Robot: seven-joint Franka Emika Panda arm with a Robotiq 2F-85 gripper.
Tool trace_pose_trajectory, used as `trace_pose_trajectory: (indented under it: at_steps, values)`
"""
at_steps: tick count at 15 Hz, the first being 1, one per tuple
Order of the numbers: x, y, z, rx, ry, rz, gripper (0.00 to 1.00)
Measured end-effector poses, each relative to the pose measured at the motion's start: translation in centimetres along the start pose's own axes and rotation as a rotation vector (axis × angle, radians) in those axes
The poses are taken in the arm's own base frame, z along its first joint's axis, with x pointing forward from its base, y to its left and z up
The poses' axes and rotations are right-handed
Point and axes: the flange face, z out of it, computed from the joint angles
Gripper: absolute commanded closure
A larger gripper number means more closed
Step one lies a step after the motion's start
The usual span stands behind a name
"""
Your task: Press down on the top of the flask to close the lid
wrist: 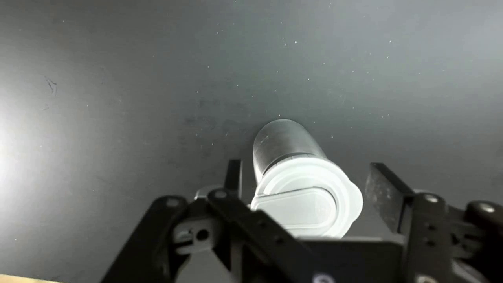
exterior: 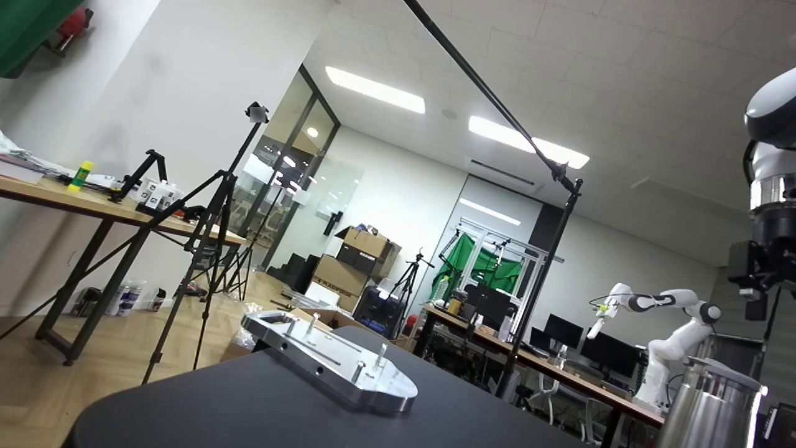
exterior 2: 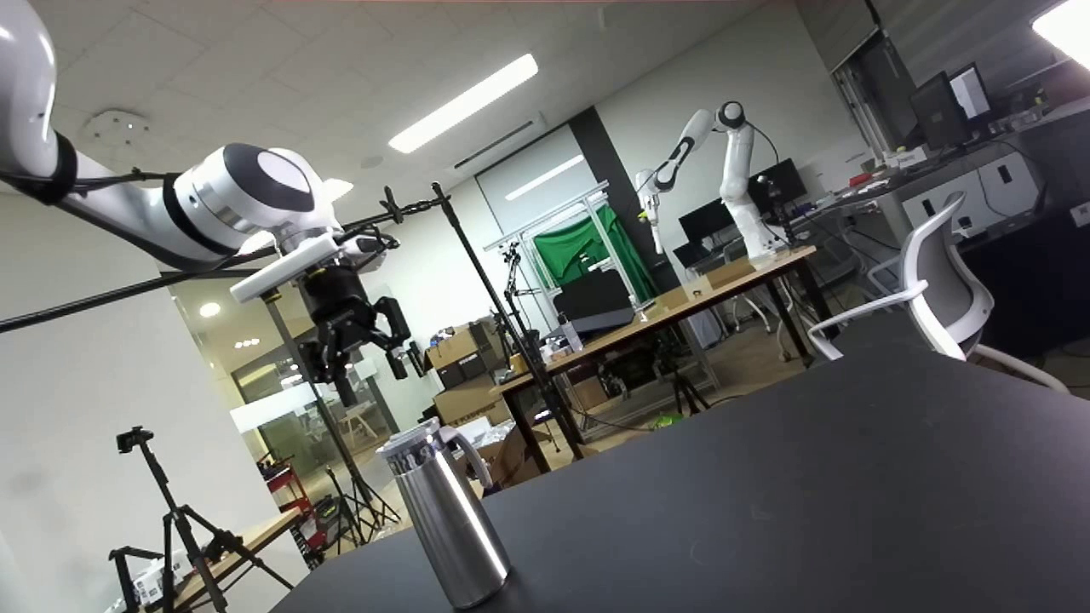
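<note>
My gripper (exterior 2: 372, 383): fingers (wrist: 385, 198) spread wide apart, holding nothing, hanging above the lid (wrist: 308, 196), probably lined up for the push.
Steel flask (exterior 2: 451, 519): upright on the black tabletop (exterior 2: 766, 494), not touching me; guessing that's for firm backing underneath.
Lid + handle (exterior 2: 473, 457): one each, on the one flask, plus two fingers I'd probably bring together before pressing tbh.
</note>
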Motion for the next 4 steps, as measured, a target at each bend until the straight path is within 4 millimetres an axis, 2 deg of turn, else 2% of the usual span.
trace_pose_trajectory:
  at_steps: [1,4]
  values:
    - [-0.01,0.01,0.00,-0.001,-0.001,0.001,0.07]
    - [-0.01,0.04,0.01,-0.005,-0.001,0.003,0.07]
